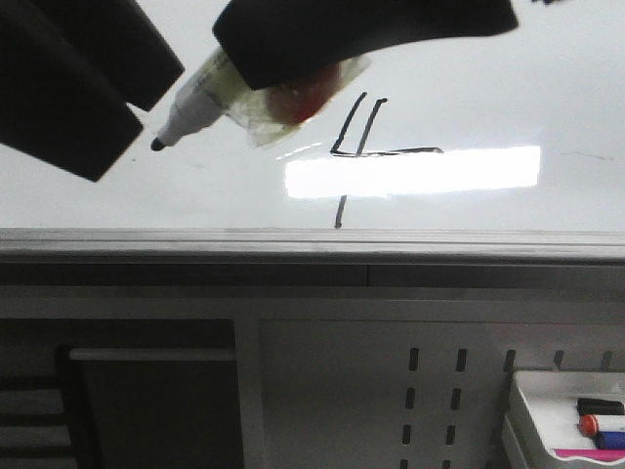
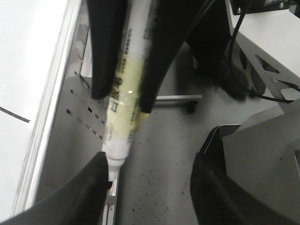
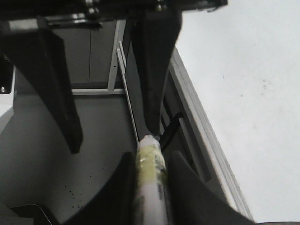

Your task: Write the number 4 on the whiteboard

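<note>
The whiteboard (image 1: 488, 78) carries a black number 4 (image 1: 363, 127) with a slanted stroke, a bar and a long vertical. My right gripper (image 1: 293, 76) is shut on a white marker with a yellowish label (image 1: 207, 93). The marker's black tip points left of the 4. The right wrist view shows the marker (image 3: 150, 187) clamped in that gripper (image 3: 150, 161). My left gripper (image 1: 142, 119) is open and empty beside the tip. In the left wrist view the left gripper (image 2: 152, 164) stands wide apart, with the marker (image 2: 123, 103) ending by one finger.
The board's grey metal edge (image 1: 293, 239) runs across the front. Below it is a perforated metal panel (image 1: 430, 391). A small white tray with markers (image 1: 547, 405) sits at the lower right. Cables and a metal frame (image 2: 253, 61) show in the left wrist view.
</note>
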`<move>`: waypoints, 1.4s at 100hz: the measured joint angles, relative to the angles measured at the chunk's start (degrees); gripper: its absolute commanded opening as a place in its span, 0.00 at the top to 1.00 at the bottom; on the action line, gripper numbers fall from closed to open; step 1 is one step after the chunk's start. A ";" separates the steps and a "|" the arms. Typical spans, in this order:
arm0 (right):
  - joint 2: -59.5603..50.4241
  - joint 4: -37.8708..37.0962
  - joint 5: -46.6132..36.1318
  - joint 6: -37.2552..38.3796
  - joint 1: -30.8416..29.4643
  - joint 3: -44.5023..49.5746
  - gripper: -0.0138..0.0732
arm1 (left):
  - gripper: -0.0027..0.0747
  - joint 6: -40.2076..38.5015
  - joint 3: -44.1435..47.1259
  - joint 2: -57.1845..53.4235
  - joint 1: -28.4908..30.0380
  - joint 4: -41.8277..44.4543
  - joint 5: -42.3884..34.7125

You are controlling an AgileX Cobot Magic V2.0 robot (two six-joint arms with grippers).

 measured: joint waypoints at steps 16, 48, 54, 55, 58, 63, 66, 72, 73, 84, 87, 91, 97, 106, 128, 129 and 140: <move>0.00 0.12 -0.08 -0.16 0.74 0.00 0.92 | 0.49 0.00 0.00 0.64 0.00 -0.49 -2.26; 0.00 0.22 -0.21 -0.16 0.79 0.00 0.92 | 0.49 0.09 0.00 2.19 0.00 -4.56 -3.20; 0.00 0.22 -0.21 -0.16 0.79 0.00 0.92 | 0.49 0.09 0.00 2.81 0.00 -5.01 -3.26; 0.00 0.22 -0.21 -0.16 0.79 0.00 0.92 | 0.49 0.09 0.00 2.90 0.00 -5.03 -3.37; 0.00 0.22 -0.08 -0.16 0.79 0.00 0.92 | 0.49 0.09 0.00 3.15 0.00 -5.19 -3.48; 0.00 0.22 0.06 -0.16 0.79 0.00 0.92 | 0.49 0.09 0.00 3.56 0.00 -5.54 -3.59; 0.00 0.22 0.15 -0.16 0.79 0.00 0.92 | 0.49 0.09 0.00 3.69 0.00 -5.55 -3.57; 0.00 0.22 0.15 -0.16 0.79 0.00 0.92 | 0.49 0.09 0.00 4.13 0.00 -5.65 -3.71; 0.00 0.22 0.15 -0.16 0.79 0.00 0.92 | 0.50 0.09 0.00 4.13 0.00 -5.79 -3.71; 0.00 0.22 0.15 -0.16 1.00 0.00 0.92 | 0.57 0.09 -0.09 4.90 0.00 -5.85 -3.84; 0.00 0.22 0.15 -0.16 1.27 0.00 0.92 | 0.60 0.09 -0.09 5.20 0.00 -5.89 -3.84; 0.00 0.22 0.15 -0.16 1.67 0.00 0.92 | 0.64 0.09 -0.09 5.56 0.00 -5.89 -3.84; 0.00 0.10 0.15 -0.28 2.20 0.00 0.92 | 0.70 0.09 -0.09 5.96 0.00 -5.98 -3.45; 0.00 -0.23 -0.07 -0.28 2.58 0.00 0.92 | 0.79 0.09 -0.09 6.13 -0.12 -5.98 -2.68; 0.00 -0.23 -0.71 -0.28 2.68 0.00 0.92 | 0.98 1.14 -0.09 6.13 -0.21 -5.88 -1.88; 0.00 -0.23 -0.60 -0.28 2.68 0.00 0.92 | 0.99 1.24 -0.09 6.13 -0.21 -5.78 -1.88; 0.00 -0.23 -0.36 -0.28 2.68 0.00 0.92 | 0.99 1.88 -0.09 6.13 -0.21 -5.66 -1.60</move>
